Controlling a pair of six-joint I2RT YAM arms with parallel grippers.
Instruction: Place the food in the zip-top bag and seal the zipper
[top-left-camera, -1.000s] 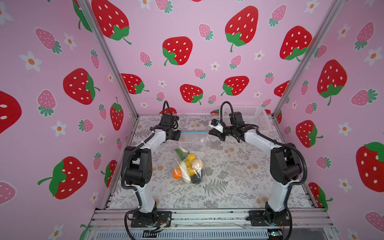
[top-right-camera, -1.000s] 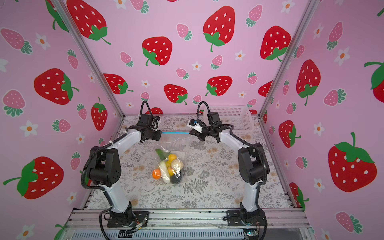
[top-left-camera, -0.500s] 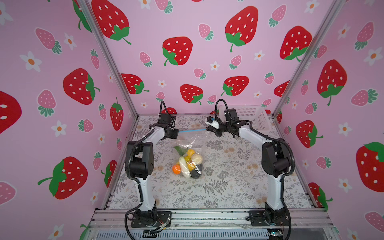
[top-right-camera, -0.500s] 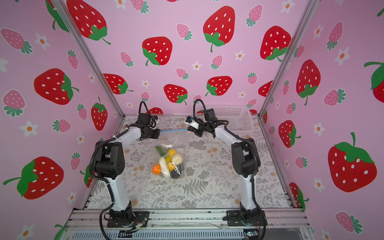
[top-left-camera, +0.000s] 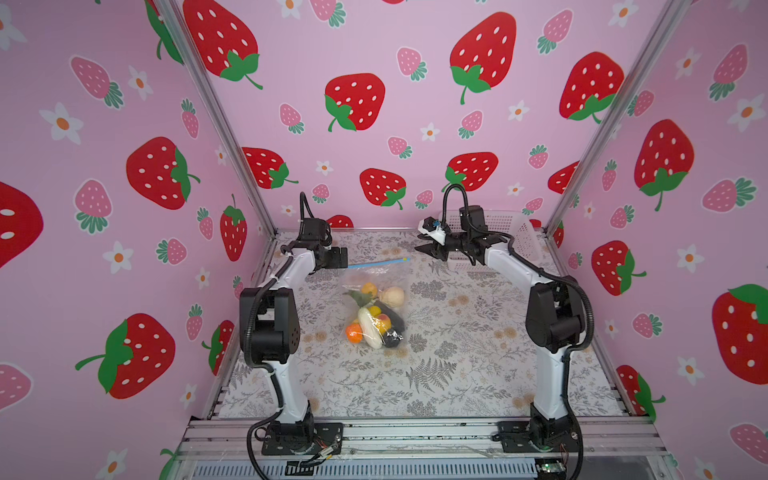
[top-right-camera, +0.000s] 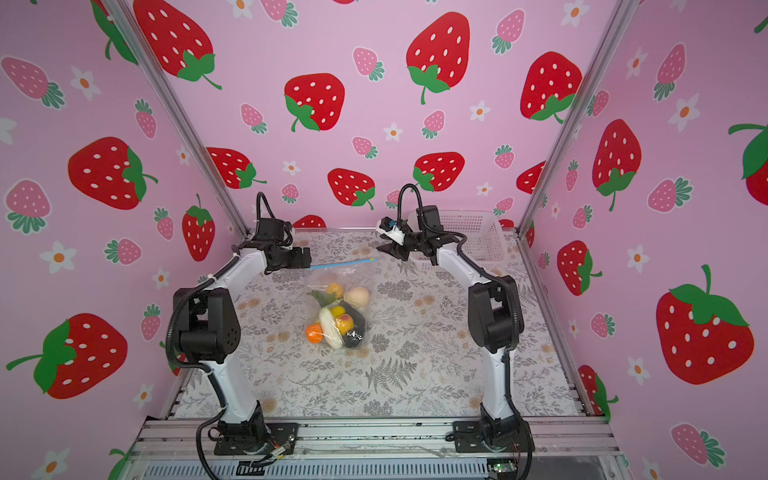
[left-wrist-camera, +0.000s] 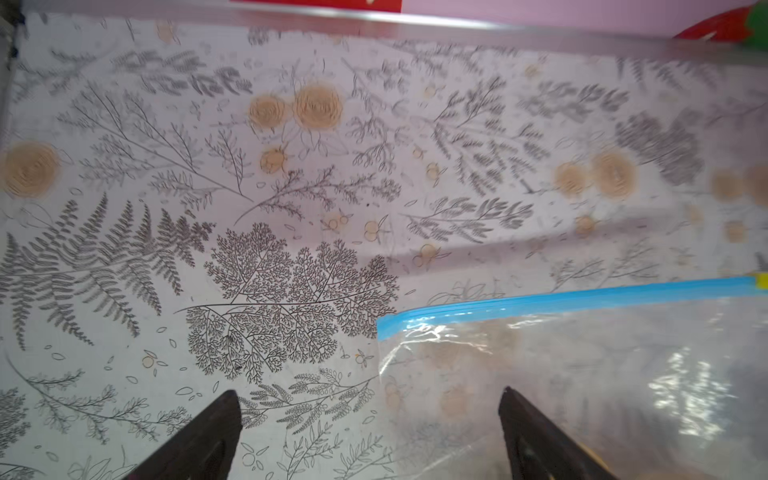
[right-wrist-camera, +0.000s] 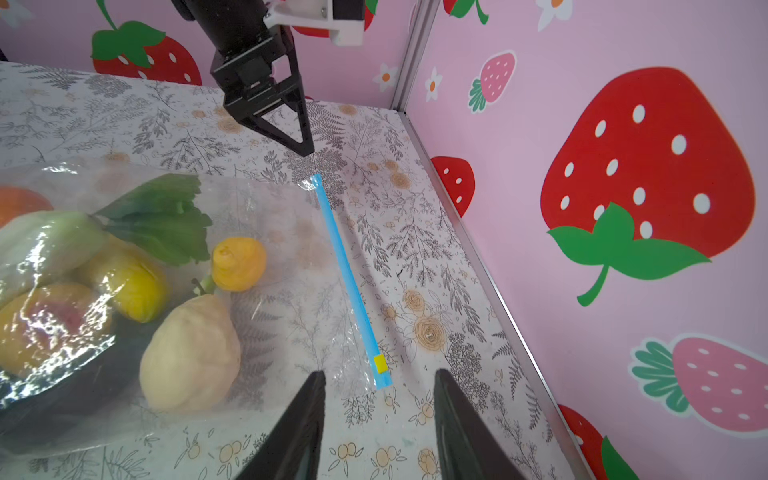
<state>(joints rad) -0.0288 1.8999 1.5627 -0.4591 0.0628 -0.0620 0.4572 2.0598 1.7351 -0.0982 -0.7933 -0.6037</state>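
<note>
change: a second ago both grippers pinched the zipper's ends and the bag hung stretched between them; now both have let go and the bag lies on the table (top-left-camera: 457, 353)
left gripper (top-left-camera: 343, 257) (top-right-camera: 306, 258) (left-wrist-camera: 369, 395): jaws wide, nothing between them; tips just beside the strip's left end, and in the wrist view the bag's corner lies ahead of the spread fingers
right gripper (top-left-camera: 417, 243) (top-right-camera: 379, 243) (right-wrist-camera: 379, 374): jaws parted, less than the left's, holding nothing; drawn back from the strip's right end, in front of the basket (top-left-camera: 498, 232)
bag (top-left-camera: 376, 303) (top-right-camera: 338, 305) (right-wrist-camera: 291, 257): toward the back of the table, between the two grippers, flat and crinkled
bag axis: long axis runs back to front; mouth toward the back wall, bottom toward the front rail
zipper (top-left-camera: 378, 263) (top-right-camera: 343, 263) (left-wrist-camera: 582, 297) (right-wrist-camera: 345, 270): long axis left to right across the table, right end slightly nearer the back wall; lies as one flat band
slider (right-wrist-camera: 380, 363) (top-left-camera: 403, 259): yellow, at the strip's right end
food (top-left-camera: 374, 320) (top-right-camera: 336, 320): inside the bag, spread over all but its mouth end, clear of the zipper
radish (top-left-camera: 369, 328): lies lengthwise in the bag, leaves toward the mouth
orange (top-left-camera: 353, 332): front-left corner
avocado (top-left-camera: 392, 338): front-right
garlic (top-left-camera: 392, 296) (right-wrist-camera: 191, 353): near the mouth, on the right
</note>
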